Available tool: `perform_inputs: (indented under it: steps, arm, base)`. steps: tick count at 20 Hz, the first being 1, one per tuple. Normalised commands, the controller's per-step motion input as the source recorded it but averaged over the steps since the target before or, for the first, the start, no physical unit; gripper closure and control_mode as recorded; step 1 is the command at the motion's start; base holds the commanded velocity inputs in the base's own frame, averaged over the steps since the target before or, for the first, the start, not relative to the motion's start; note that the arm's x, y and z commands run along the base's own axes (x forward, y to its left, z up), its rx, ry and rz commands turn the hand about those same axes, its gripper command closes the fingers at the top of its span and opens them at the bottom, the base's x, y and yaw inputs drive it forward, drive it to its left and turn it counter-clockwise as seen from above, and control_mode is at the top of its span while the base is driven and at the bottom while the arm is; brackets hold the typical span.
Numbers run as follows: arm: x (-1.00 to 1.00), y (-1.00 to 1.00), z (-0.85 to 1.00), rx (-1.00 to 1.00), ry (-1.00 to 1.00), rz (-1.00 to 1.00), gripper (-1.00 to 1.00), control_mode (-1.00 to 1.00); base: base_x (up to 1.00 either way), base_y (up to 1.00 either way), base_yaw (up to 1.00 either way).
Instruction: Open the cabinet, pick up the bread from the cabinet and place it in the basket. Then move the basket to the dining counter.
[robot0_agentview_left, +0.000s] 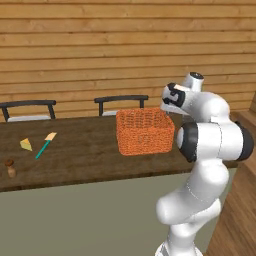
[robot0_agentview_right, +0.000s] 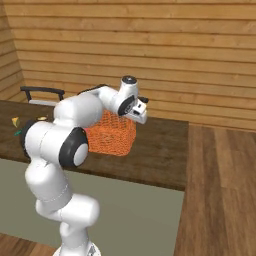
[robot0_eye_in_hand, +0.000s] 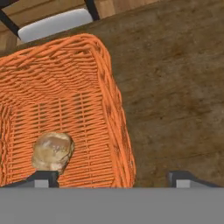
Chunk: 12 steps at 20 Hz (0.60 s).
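The orange woven basket (robot0_agentview_left: 145, 132) (robot0_agentview_right: 111, 136) stands on the dark wood dining counter (robot0_agentview_left: 75, 155) (robot0_agentview_right: 155, 150), near its right end. In the hand view the small brown bread (robot0_eye_in_hand: 53, 151) lies on the floor of the basket (robot0_eye_in_hand: 65, 100). My gripper (robot0_eye_in_hand: 113, 177) (robot0_agentview_right: 139, 116) hangs just above the basket's right wall, open, with one fingertip (robot0_eye_in_hand: 43, 177) over the inside and the other over the counter (robot0_eye_in_hand: 175, 87). It holds nothing. The cabinet is out of view.
Two black-backed chairs (robot0_agentview_left: 121, 102) (robot0_agentview_left: 27, 107) stand behind the counter. At its left lie a yellow wedge (robot0_agentview_left: 26, 144), a teal-handled tool (robot0_agentview_left: 45, 145) and a small brown item (robot0_agentview_left: 10, 169). Wooden floor (robot0_agentview_right: 220, 190) runs past the counter's right end.
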Motion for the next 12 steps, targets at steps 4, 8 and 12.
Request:
perform_inputs:
  steps: [4, 8, 12]
  arm:
    - [-1.0, 0.16, 0.83, -0.1, 0.0, -0.01, -1.0, -1.0]
    - [-1.0, 0.57, 0.73, -0.14, 0.01, -0.06, -1.0, -1.0]
    - [-1.0, 0.4, 0.71, -0.07, 0.03, -0.04, -1.0, -1.0]
  base:
    - [0.0, 0.0, 0.0]
    - [0.0, 0.0, 0.0]
    - [0.0, 0.0, 0.0]
